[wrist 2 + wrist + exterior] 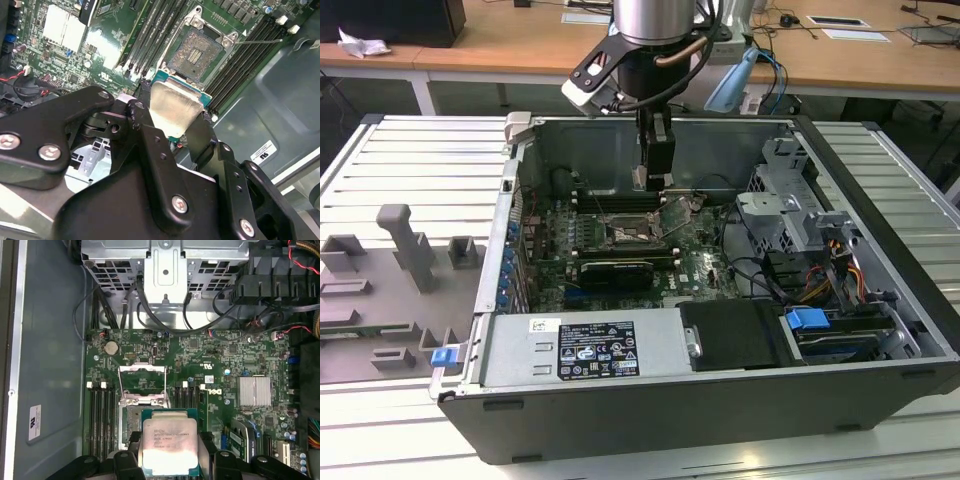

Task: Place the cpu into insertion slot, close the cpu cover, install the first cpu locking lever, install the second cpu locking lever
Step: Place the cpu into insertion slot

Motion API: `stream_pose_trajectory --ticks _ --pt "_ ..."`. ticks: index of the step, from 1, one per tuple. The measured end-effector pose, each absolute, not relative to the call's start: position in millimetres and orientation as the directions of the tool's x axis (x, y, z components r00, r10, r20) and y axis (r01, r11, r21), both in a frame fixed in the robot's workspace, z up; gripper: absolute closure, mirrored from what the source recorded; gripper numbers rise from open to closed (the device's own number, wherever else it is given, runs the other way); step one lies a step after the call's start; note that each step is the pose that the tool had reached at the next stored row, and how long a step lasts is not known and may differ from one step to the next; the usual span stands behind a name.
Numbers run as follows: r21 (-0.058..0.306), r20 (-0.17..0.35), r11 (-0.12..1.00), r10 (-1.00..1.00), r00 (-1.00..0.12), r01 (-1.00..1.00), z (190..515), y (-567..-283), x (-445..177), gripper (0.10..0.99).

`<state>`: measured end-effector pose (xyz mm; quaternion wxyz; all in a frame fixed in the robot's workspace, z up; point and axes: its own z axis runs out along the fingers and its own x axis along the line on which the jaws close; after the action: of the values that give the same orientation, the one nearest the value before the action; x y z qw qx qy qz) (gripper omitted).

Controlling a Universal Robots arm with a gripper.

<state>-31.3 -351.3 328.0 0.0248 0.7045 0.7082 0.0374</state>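
Observation:
My gripper (172,117) is shut on the cpu (172,105), a flat square chip with a dull silver top, held by two opposite edges between black fingers (145,125). In the first wrist view the cpu (169,442) hangs above the motherboard, covering part of the insertion slot (128,424). The second wrist view shows the insertion slot (195,47) as an open dark square with a silver rim, just beyond the chip. The cpu cover (142,384) is flipped open beside the socket. A thin silver locking lever (260,41) sticks out from the socket. In the exterior view my gripper (655,180) hovers over the insertion slot (632,236).
Long black memory slots (100,420) flank the socket. A finned heat sink (255,390), a metal drive cage (165,270) and loose cables (200,322) lie nearby. The open case has a power supply (580,348) at its front wall. A grey fixture plate (390,270) lies at the exterior view's left.

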Motion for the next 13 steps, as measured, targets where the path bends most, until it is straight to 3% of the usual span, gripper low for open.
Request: stream_pose_trajectory --ticks 13 --pt "0.082 0.018 0.004 1.000 -0.006 0.997 316 -351 -31 0.557"
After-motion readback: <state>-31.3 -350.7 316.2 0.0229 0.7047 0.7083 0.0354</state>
